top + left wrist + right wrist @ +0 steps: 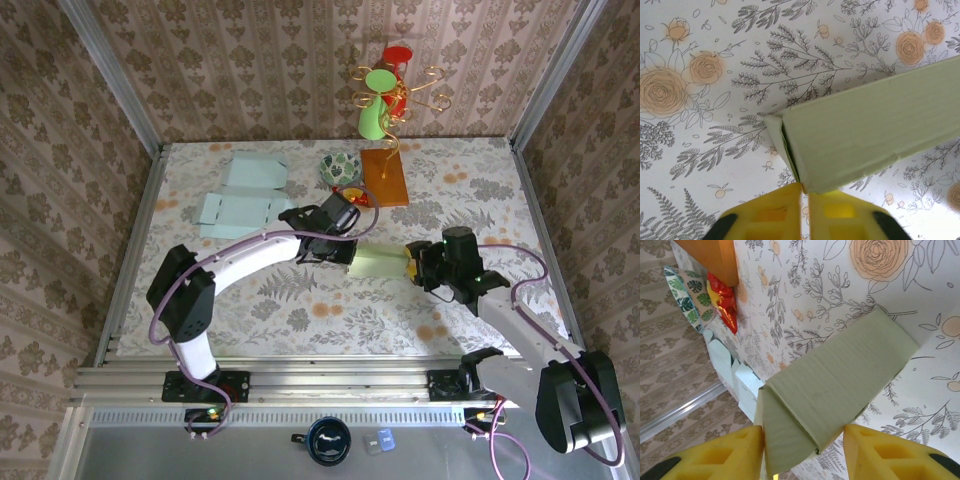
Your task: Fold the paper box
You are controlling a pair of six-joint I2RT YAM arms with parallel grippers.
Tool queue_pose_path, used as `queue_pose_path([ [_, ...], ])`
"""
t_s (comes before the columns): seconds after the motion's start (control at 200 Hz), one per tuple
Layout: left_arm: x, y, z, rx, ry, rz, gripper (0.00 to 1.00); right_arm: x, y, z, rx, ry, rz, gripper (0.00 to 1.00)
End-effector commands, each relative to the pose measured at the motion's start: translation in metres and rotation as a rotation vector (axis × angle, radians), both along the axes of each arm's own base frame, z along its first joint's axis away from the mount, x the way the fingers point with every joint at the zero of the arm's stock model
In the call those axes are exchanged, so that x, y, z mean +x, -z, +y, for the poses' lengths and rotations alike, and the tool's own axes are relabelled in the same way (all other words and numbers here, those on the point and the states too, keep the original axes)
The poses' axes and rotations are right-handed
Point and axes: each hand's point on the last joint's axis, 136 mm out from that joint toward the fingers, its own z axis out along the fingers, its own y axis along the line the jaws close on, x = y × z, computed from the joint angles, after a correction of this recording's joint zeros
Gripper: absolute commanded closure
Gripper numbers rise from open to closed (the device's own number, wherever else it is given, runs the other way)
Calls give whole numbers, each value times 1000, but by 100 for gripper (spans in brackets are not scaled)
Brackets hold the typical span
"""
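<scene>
Two grippers are flanking the paper box (378, 263), which is lying near the middle of the flowered table (300, 310), well apart from the flat pale blue cutouts (245, 200) at the far left. It is showing as a long, pale green, raised box body with smooth matte faces and crisp creases. At one end a flap is bending away from the body, and at the other a narrow dark seam is gaping along the corner. The right gripper (804, 434) is straddling the flapped end with its jaws spread, not clamped. The left gripper (805, 192) is sitting with its yellow fingers almost together, the box's corner meeting the slit between them. I cannot tell whether it is pinching.
</scene>
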Motion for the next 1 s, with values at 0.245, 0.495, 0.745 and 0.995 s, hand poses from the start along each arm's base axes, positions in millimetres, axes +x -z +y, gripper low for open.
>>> queue_pose_path([
  [0.245,-8,-54,7,-67,-37,61,74,-7,14,-5,-48,-34,45,57],
  [0.495,12,-36,-1,-286,-192,299,74,-8,15,-5,-51,-35,49,58],
  [0.745,12,-19,-7,-287,-193,381,73,-7,15,-5,-50,-39,52,58],
  [0.995,8,-3,-5,-253,-194,410,73,-8,16,-5,-50,-42,60,58],
])
